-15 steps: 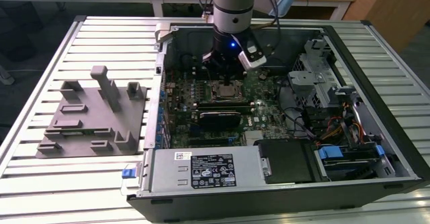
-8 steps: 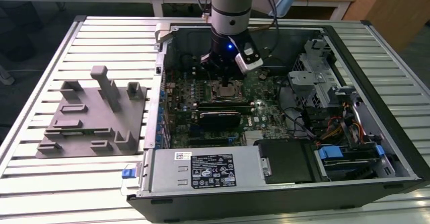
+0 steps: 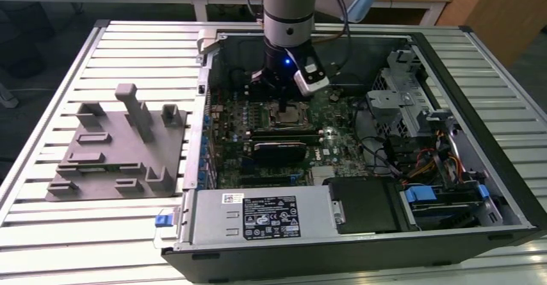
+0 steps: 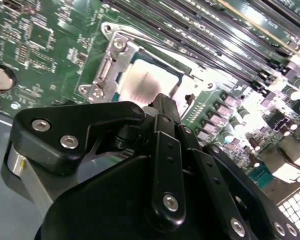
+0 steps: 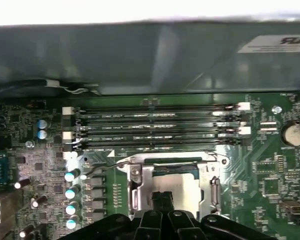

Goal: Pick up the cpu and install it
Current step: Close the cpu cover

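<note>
The gripper (image 3: pixel 285 107) hangs inside the open computer case (image 3: pixel 359 262), straight over the processor socket (image 5: pixel 140 182) on the green motherboard (image 3: pixel 337 128). In both wrist views its two black fingertips (image 5: pixel 162 199) look pressed together, with nothing pinched between them. The cpu (image 4: pixel 146 81) lies flat in the socket, silver top up, inside the metal frame, just under the fingertips; I cannot tell if they touch it. The long memory slots (image 5: pixel 155 127) run just beside the socket. A round coin battery (image 5: pixel 293 132) sits on the board near the socket. In the exterior view, the grey fixture tray (image 3: pixel 120 150) with upright posts stands outside the case at about nine o'clock, and the grey power supply (image 3: pixel 256 218) is at six o'clock from the socket.
</note>
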### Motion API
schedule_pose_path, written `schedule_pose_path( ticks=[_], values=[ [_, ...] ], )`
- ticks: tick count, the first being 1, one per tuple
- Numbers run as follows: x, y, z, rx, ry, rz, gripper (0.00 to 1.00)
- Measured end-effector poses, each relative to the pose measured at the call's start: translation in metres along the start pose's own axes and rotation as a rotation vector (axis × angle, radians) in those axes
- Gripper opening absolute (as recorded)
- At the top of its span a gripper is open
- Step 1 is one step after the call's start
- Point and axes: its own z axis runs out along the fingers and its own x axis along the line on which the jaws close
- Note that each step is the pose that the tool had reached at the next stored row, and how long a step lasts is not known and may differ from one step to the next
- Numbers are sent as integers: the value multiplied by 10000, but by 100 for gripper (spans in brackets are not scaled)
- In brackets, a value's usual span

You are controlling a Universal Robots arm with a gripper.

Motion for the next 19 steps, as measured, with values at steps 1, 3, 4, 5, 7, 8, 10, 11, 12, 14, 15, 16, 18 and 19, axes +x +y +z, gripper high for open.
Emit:
schedule_pose_path(
  ticks=[1, 3, 4, 5, 7, 8, 10, 11, 12, 14, 15, 16, 18, 19],
  values=[
    [15, -1, 4, -1, -1, 2, 11],
    [48, -3, 13, -1, -1, 6, 11],
    [60, -4, 19, -1, -1, 7, 11],
    [69, -5, 26, -2, -1, 7, 11],
    [86, -6, 40, 0, 0, 6, 11],
    [92, -6, 44, 0, 0, 7, 11],
    [93, -7, 48, 2, 1, 6, 11],
    [93, -7, 48, 1, 1, 6, 11],
    [93, -6, 50, -1, 0, 6, 11],
    [95, -6, 56, -3, -2, 7, 11],
    [96, -6, 61, -4, -3, 8, 11],
    [97, -7, 67, -1, -1, 7, 11],
    [98, -7, 83, -2, -1, 6, 11],
    [99, -7, 89, -1, -1, 7, 11]
  ],
)
